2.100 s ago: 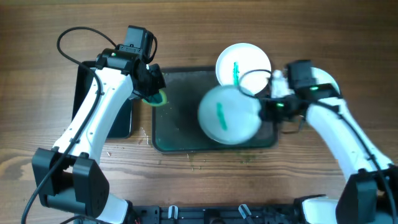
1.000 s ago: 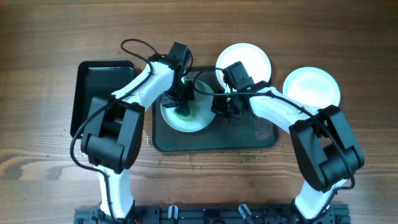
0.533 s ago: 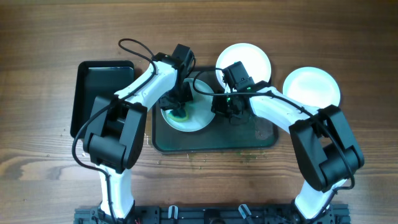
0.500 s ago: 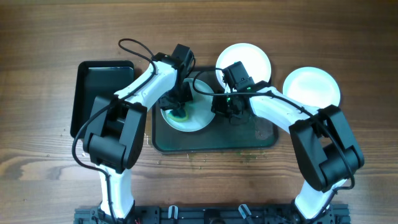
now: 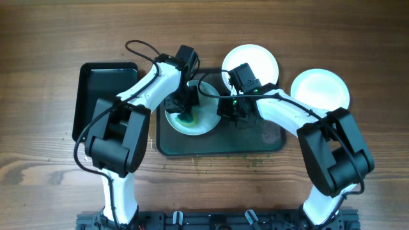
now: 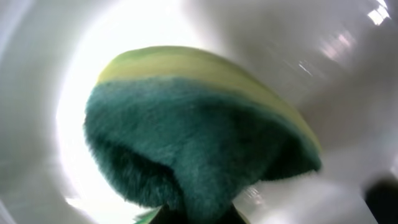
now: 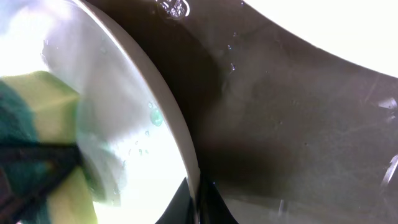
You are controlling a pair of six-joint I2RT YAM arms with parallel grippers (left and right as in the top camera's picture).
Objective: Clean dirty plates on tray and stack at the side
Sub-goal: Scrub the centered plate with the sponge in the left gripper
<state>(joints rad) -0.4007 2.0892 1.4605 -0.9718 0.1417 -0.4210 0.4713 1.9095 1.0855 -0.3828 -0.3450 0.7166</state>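
Note:
A white plate lies in the dark tray. My left gripper is shut on a green and yellow sponge and presses it onto the plate's face. My right gripper is shut on the plate's right rim; the sponge also shows in the right wrist view. A dirty white plate with a green streak overlaps the tray's far edge. A clean white plate sits on the table at the right.
A second empty dark tray lies at the left. Small crumbs are scattered on the wood in front of the main tray. Water droplets show on the tray floor.
The right gripper carried the plate down into the tray's left side and the left arm swung in with the sponge. In the last second the sponge shifted slightly on the plate.

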